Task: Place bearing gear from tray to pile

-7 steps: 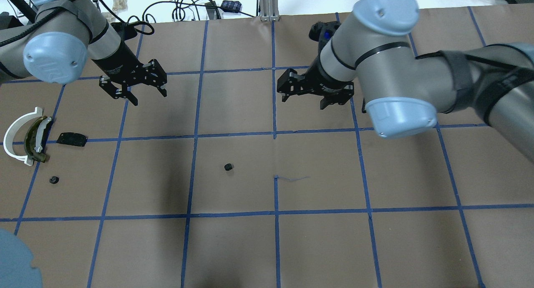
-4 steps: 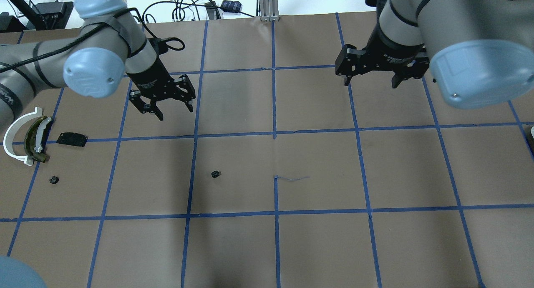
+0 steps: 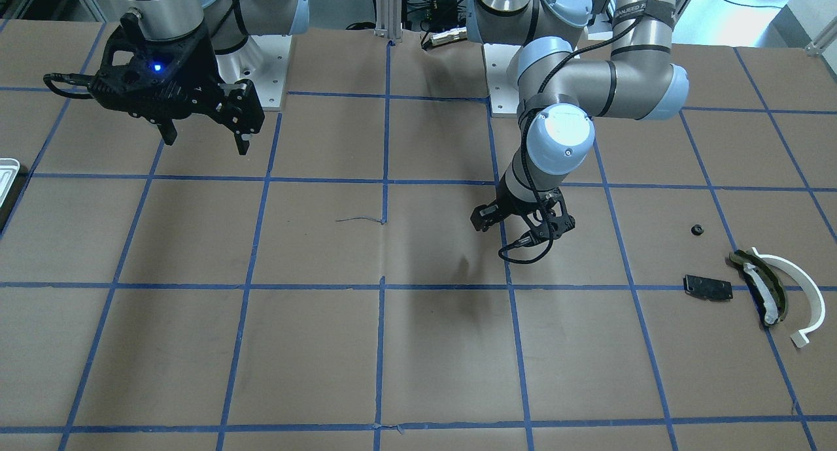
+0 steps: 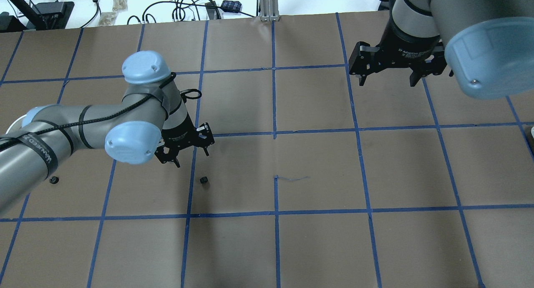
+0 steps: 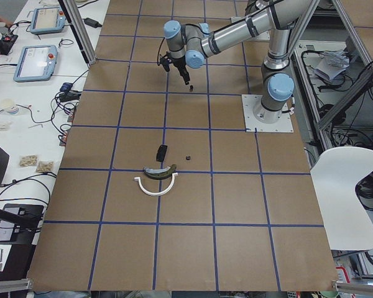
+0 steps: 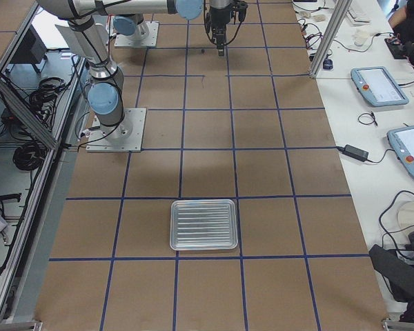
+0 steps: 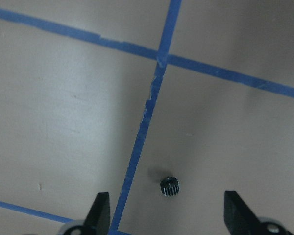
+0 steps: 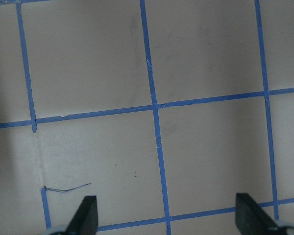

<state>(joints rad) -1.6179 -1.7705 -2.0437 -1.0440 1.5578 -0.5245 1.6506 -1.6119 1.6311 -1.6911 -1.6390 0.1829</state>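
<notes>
Swinging across from the far side, the left tool [image 4: 192,159] now hangs just over the bearing gear [image 4: 203,180], its fingers [image 7: 101,211] apart. Its wrist view shows the gear lying between them, just beside a blue tape line [image 7: 141,132]. The gear has crept along the bare surface [image 4: 317,246] over the last second and lies loose, far from the tray [image 6: 203,225]. The step in hand therefore looks like a pickup off the surface. The right tool [image 4: 388,81] has drawn well away from the gear, spread and empty.

The pile [image 5: 158,174] lies well apart from the gear: white arc [image 3: 811,291], olive-and-white piece [image 3: 762,284] and black plate [image 3: 707,287], with a second small gear [image 3: 697,229] near them. The flat tape is no hindrance; the likelier trouble is the gear rolling as the fingers close.
</notes>
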